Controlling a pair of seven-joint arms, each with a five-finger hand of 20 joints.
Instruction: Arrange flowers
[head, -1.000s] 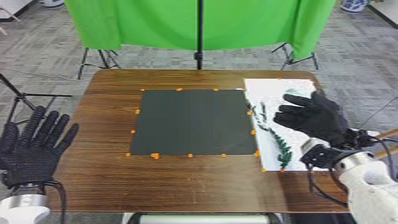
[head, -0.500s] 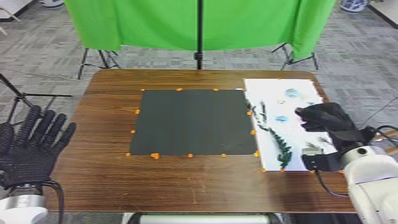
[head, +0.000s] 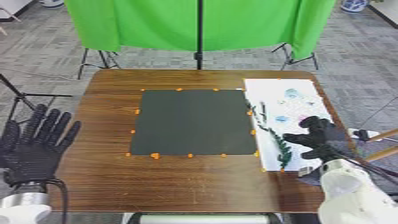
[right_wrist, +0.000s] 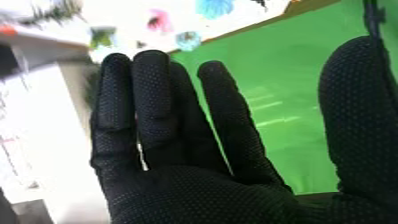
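Flowers (head: 282, 119) are on the white sheet (head: 260, 87), 2 to 3 o'clock on your worktop (head: 178, 185). Your right hand (head: 325, 139): 3 o'clock, fingers wide. Your left hand (head: 32, 154): 9 o'clock, fingers partly open.

One bench (head: 178, 187), one dark mat (head: 194, 122); on one white sheet (head: 258, 86) toward three o'clock, two blue flowers (right_wrist: 213, 7), one pink flower (right_wrist: 161, 21) (smaller bits too blurred to count).

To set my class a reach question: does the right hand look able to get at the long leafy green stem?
Probably yes: the right hand is open and close to the long leafy green stem, and nothing seems to lie across it.
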